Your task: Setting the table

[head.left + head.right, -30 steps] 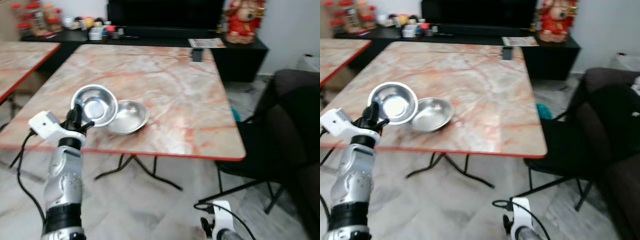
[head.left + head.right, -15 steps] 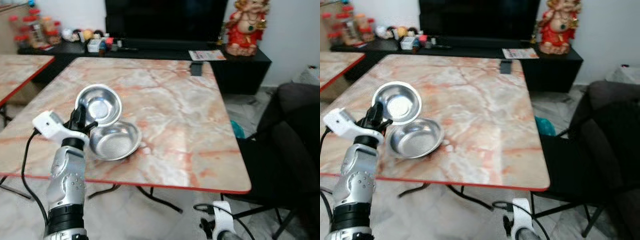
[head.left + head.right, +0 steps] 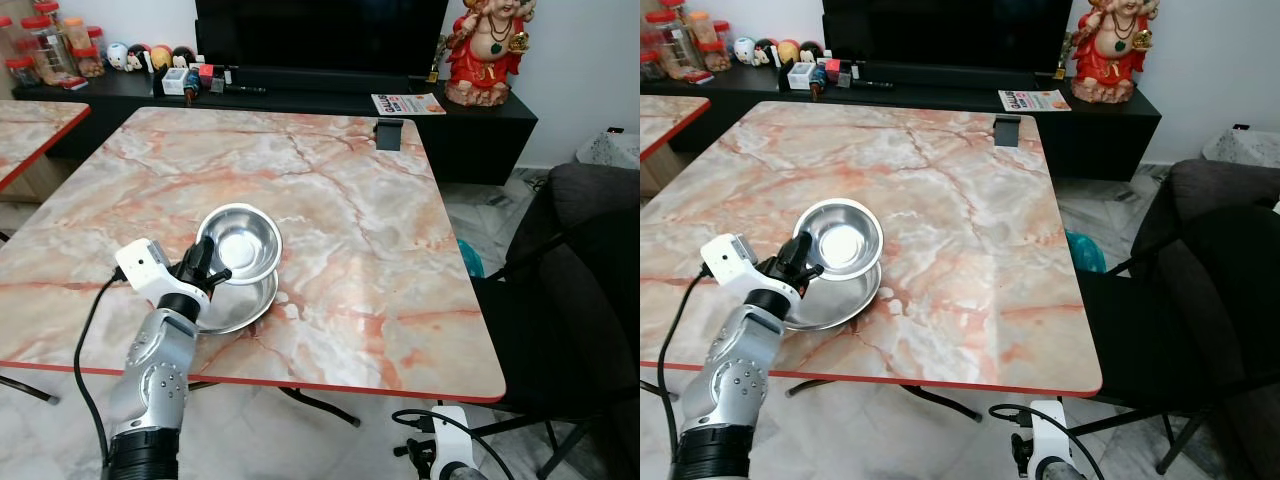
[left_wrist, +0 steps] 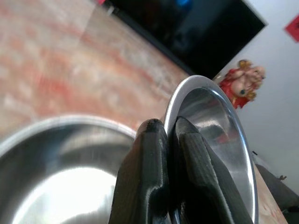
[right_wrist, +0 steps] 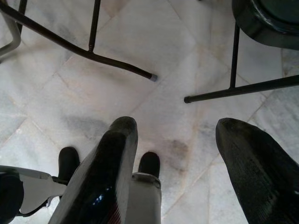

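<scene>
We are seeing the left gripper pinching the upper bowl's rim, tilted, with the lower bowl just beneath it; right gripper hanging wide.

A square bench of pink-veined marble with a red edge stands on a pale tiled floor. A shallow steel dish lies near its front edge, and a small dark object sits at the far edge.
</scene>
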Robot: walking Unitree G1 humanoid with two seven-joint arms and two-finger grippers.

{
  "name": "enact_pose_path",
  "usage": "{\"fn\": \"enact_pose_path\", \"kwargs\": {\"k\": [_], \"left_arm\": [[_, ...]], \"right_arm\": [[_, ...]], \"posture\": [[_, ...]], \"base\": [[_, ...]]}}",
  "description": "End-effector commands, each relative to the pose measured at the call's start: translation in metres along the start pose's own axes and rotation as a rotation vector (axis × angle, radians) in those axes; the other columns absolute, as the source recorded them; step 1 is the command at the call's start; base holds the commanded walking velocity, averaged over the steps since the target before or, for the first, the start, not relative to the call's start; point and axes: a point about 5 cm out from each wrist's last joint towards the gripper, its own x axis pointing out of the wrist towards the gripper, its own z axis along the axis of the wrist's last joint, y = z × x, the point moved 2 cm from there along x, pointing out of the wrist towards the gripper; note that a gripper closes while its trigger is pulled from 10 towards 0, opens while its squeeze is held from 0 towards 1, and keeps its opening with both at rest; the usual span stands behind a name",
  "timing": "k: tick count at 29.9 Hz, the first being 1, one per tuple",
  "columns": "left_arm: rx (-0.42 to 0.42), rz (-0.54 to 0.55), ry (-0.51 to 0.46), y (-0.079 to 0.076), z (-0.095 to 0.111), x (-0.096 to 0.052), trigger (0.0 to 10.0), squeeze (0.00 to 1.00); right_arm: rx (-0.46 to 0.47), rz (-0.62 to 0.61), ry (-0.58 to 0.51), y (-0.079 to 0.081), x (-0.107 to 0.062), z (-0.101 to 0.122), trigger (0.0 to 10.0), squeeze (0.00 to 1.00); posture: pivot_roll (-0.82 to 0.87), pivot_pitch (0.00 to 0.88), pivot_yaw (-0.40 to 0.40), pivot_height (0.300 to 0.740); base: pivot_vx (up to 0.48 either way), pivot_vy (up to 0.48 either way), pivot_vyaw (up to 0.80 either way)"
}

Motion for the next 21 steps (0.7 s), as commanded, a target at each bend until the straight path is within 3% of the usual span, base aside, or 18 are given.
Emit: {"fn": "enact_pose_path", "kwargs": {"k": [1,4,9,13,21], "left_arm": [[0.0,-0.01,0.018,-0.007,-0.001,-0.004,10.0,0.0],[-0.076,-0.009,0.021,-0.018,-0.001,-0.011,10.0,0.0],[-0.085,0.077,0.0,-0.013,0.004,-0.013,10.0,0.0],[-0.102,0.168,-0.089,-0.006,0.022,-0.01,10.0,0.0],[-0.097,0.221,-0.044,0.003,0.021,-0.019,10.0,0.0]], "right_arm": [[0.0,-0.007,0.005,-0.003,-0.001,-0.002,10.0,0.0],[-0.006,-0.008,0.007,-0.004,-0.001,-0.002,10.0,0.0],[-0.009,-0.006,0.007,-0.005,-0.001,-0.002,10.0,0.0],[-0.011,-0.004,0.007,-0.005,-0.001,-0.002,10.0,0.0],[-0.007,-0.01,0.002,-0.007,-0.001,-0.001,10.0,0.0]], "posture": [[0.02,0.0,-0.033,0.74],[0.02,0.0,-0.033,0.74],[0.02,0.0,-0.036,0.74],[0.02,0.0,-0.043,0.74],[0.02,0.0,-0.04,0.74]], "base": [[0.0,0.0,0.0],[0.0,0.0,0.0],[0.0,0.0,0.0],[0.0,0.0,0.0],[0.0,0.0,0.0]]}}
